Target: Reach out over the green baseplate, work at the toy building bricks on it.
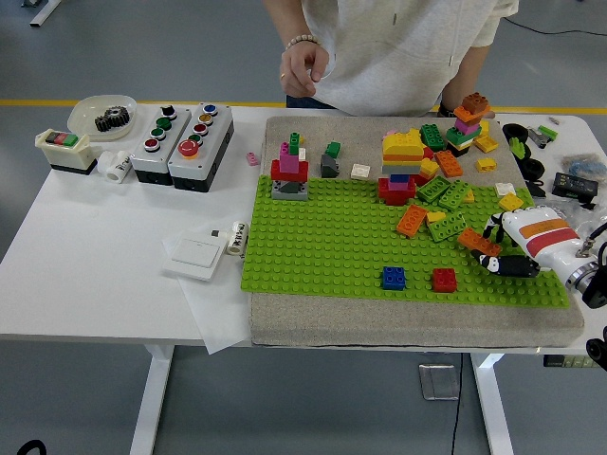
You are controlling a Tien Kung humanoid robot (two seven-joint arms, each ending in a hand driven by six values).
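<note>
- Two loose bricks, a blue brick [394, 278] and a red brick [444, 280], sit side by side near the front edge of the green baseplate [322, 246].
- Right hand [512, 254] is lifting over the baseplate's right part, an orange brick [480, 243] between its thumb and fingers; fingers loosely curled (grasp cannot be confirmed).
- Person's hand [305, 63] is raised, clear of the table [95, 265].

The standing person in the pale sweatshirt [408, 47] is cut off above the chest by the top edge. The robot's white right hand with orange bands [524, 248] has its arm cropped at the right edge; its dark fingers [505, 265] are too small to read.
</note>
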